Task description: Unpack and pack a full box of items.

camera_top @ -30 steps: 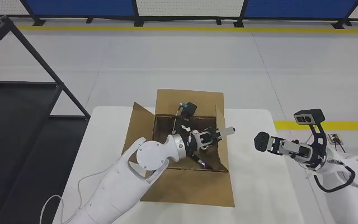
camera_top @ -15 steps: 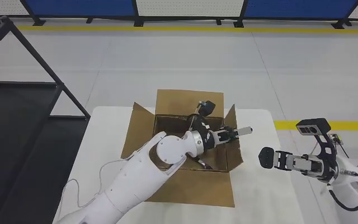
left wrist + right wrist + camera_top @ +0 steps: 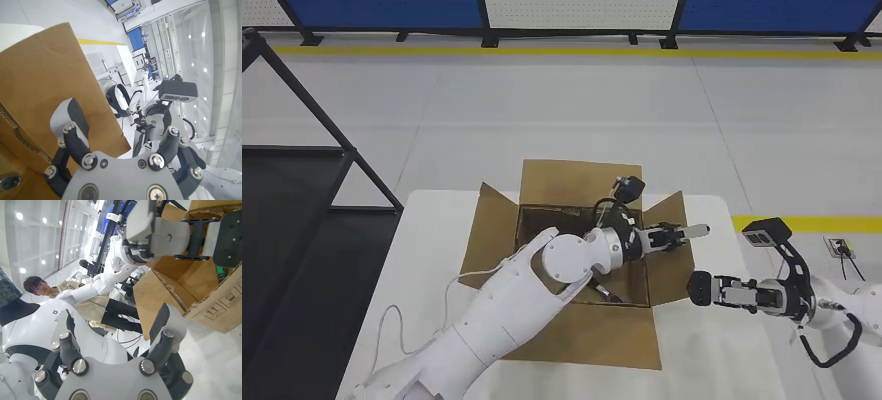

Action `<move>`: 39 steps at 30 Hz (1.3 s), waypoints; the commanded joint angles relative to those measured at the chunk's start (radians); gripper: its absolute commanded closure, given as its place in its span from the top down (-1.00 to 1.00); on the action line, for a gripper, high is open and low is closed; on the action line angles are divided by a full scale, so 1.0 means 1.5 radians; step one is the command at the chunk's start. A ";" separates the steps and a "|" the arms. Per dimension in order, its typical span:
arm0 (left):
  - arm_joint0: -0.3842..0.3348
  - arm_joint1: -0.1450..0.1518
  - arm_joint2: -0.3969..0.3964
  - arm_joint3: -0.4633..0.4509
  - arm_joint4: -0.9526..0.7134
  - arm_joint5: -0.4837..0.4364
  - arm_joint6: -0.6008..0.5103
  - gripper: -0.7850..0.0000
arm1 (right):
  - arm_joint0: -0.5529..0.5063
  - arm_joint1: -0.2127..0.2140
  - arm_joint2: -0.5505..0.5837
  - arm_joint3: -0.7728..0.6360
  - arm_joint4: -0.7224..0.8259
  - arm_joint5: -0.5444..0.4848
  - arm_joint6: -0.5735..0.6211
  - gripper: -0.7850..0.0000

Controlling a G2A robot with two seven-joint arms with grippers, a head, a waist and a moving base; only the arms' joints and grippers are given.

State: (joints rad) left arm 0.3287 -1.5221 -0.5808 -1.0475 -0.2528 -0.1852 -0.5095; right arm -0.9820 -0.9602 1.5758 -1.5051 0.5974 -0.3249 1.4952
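On my feed the left arm (image 3: 532, 300) and right arm (image 3: 857, 300) are glossy white shells with rounded joints. Each wrist carries a black camera block (image 3: 177, 91) on a bracket; a ribbed black cable (image 3: 191, 128) loops by the right one. The left hand (image 3: 687, 234) and right hand (image 3: 700, 288) have grey plates, silver screws (image 3: 88, 160), black links and white fingers (image 3: 58, 115) faced with black pads (image 3: 77, 111).

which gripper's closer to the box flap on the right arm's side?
Left. The left gripper is stretched across the open box, right at that flap. The right gripper is apart from it, over the table beside the box's side wall.
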 commanded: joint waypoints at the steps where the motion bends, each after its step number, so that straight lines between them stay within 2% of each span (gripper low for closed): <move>1: 0.005 0.001 -0.008 -0.007 0.007 -0.002 0.002 1.00 | 0.006 0.001 -0.003 0.009 -0.006 -0.004 -0.004 1.00; 7: 0.035 0.013 -0.052 -0.058 0.031 0.001 0.000 1.00 | 0.019 0.005 -0.008 0.043 -0.035 -0.015 -0.029 1.00; 14: 0.104 0.047 -0.136 -0.168 0.100 0.028 0.002 1.00 | 0.034 0.007 -0.014 0.080 -0.030 -0.011 -0.058 1.00; 21: 0.248 0.090 -0.244 -0.349 0.213 0.082 0.021 1.00 | 0.060 0.007 -0.032 0.114 -0.027 -0.013 -0.066 1.00; 27: 0.378 0.114 -0.329 -0.495 0.286 0.109 0.061 1.00 | 0.087 0.008 -0.054 0.147 -0.057 0.004 -0.077 1.00; 34: 0.502 0.130 -0.422 -0.588 0.284 0.065 0.117 1.00 | 0.099 0.009 -0.068 0.181 -0.056 0.000 -0.080 1.00; 39: 0.569 0.138 -0.477 -0.631 0.283 0.049 0.117 1.00 | 0.101 0.009 -0.079 0.194 -0.063 0.003 -0.092 1.00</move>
State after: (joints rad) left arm 1.1643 -1.3165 -1.2852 -1.9829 0.1671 -0.1112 -0.3295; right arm -0.8307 -0.9459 1.4603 -1.2190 0.5020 -0.3209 1.3600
